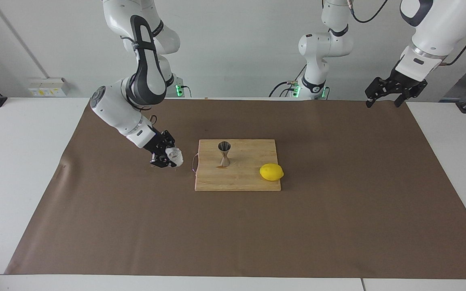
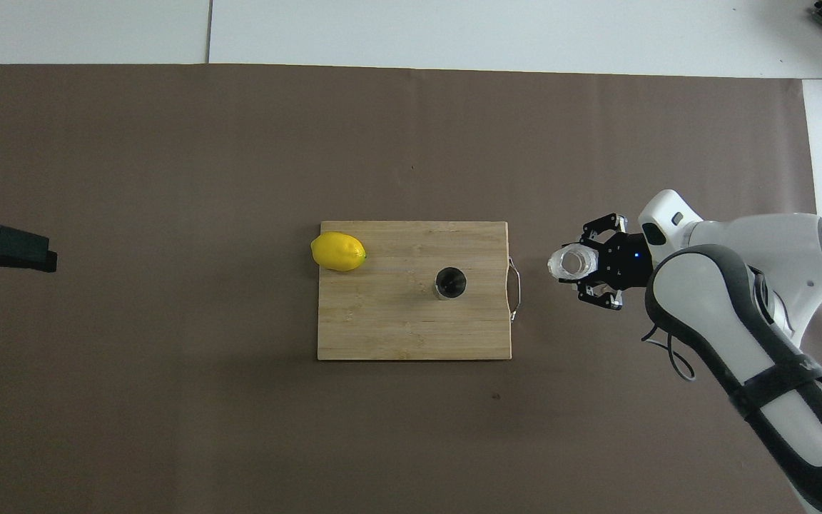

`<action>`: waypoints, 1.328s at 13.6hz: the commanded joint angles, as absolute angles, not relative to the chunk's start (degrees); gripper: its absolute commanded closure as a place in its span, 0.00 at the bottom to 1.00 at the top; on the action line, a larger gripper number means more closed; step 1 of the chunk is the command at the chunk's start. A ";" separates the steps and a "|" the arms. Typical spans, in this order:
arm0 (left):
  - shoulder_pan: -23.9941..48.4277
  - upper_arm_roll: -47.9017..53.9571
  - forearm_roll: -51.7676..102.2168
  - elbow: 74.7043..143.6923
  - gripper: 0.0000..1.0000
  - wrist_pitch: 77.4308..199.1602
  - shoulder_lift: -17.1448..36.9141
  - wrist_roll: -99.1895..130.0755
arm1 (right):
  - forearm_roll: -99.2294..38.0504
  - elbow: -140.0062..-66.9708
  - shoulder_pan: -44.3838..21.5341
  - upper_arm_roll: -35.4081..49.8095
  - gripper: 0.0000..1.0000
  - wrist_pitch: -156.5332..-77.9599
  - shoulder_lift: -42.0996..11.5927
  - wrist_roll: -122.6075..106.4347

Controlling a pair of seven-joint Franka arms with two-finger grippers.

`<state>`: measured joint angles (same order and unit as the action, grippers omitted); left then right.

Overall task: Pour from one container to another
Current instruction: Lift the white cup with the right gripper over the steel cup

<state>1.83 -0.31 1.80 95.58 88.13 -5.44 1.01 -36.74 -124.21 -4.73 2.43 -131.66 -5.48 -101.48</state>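
Across the whole tabletop [image 1: 22, 169] lies a broad sheet of brown paper [image 1: 338, 210], with white table showing at its edges and a plain pale wall rising where the two robot bases stand. At the sheet's centre sits a wooden cutting board [image 1: 241, 182]. Taking the overhead view as a clock face with the board in the middle, a metal handle [image 2: 516, 289] is at the board's 3 o'clock edge and a yellow lemon [image 1: 271, 172] rests on its 10 o'clock corner.

Near the board's middle, a little toward 3 o'clock, stands the steel jigger [image 1: 224, 154], upright, its open mouth up. It looks rigid, smooth and narrow-waisted, so I judge it easy to tip if bumped.

The right gripper [image 1: 167, 157] is at 3 o'clock just off the board, over the paper beside the handle, clamped on the clear glass cup [image 1: 174, 156]. The cup is carried roughly upright and low; I cannot tell whether it clears the paper. It seems rigid and thick-walled, unlikely to crush but able to slip under a hard squeeze; holding across its side walls below the rim, as now, looks sensible. Its contents cannot be made out.

The left gripper [image 1: 382, 98] waits raised at 9 o'clock, over the paper's edge, fingers spread and holding nothing.
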 commanded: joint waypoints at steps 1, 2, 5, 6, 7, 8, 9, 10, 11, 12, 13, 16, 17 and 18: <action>1.41 0.09 0.88 95.98 0.00 87.45 -6.33 0.88 | -31.57 -122.79 -7.46 2.64 1.00 -132.45 -4.66 -93.98; 1.41 0.09 0.88 95.98 0.00 87.36 -6.33 0.88 | -30.25 -122.17 -8.95 2.64 1.00 -132.45 -4.66 -91.08; 1.41 0.09 0.88 95.98 0.00 87.45 -6.33 0.88 | -24.63 -120.33 -12.03 2.64 1.00 -132.36 -4.66 -82.12; 1.41 0.09 0.88 95.98 0.00 87.45 -6.33 0.88 | -23.57 -119.71 -13.09 2.64 1.00 -132.28 -4.75 -79.74; 1.41 0.09 0.88 95.98 0.00 87.45 -6.33 0.88 | -22.68 -119.62 -14.40 2.64 1.00 -132.28 -4.75 -77.80; 1.41 0.09 0.88 95.98 0.00 87.45 -6.33 0.88 | -21.20 -119.53 -15.02 2.64 1.00 -132.36 -4.75 -75.96; 1.41 0.09 0.88 95.98 0.00 87.45 -6.33 0.88 | -19.88 -119.53 -15.46 2.81 1.00 -132.36 -4.75 -74.02; 1.41 0.09 0.88 95.98 0.00 87.45 -6.33 0.88 | -18.65 -118.92 -17.03 2.73 1.00 -132.28 -4.83 -72.09; 1.41 0.09 0.88 95.98 0.00 87.45 -6.33 0.88 | -16.81 -118.22 -17.66 2.72 1.00 -132.19 -4.92 -70.07; 1.41 0.09 0.88 95.98 0.00 87.45 -6.33 0.88 | -14.26 -117.86 -18.54 2.81 1.00 -132.01 -5.01 -67.79; 1.41 0.09 0.88 95.98 0.00 87.45 -6.33 0.88 | -12.32 -117.69 -19.24 2.81 1.00 -131.92 -5.01 -65.76; 1.41 0.09 0.88 95.98 0.00 87.45 -6.33 0.88 | -7.75 -116.90 -21.09 2.81 1.00 -131.75 -5.10 -60.23; 1.41 0.09 0.88 95.98 0.00 87.36 -6.33 0.88 | -5.99 -116.81 -21.18 2.90 1.00 -131.84 -5.10 -58.55; 1.41 0.09 0.88 95.98 0.00 87.45 -6.33 0.88 | -4.58 -116.63 -21.62 2.90 1.00 -131.84 -5.10 -57.32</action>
<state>1.83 -0.31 1.80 95.58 88.11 -5.44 1.01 -7.77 -117.32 -21.42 2.65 -131.68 -5.11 -60.62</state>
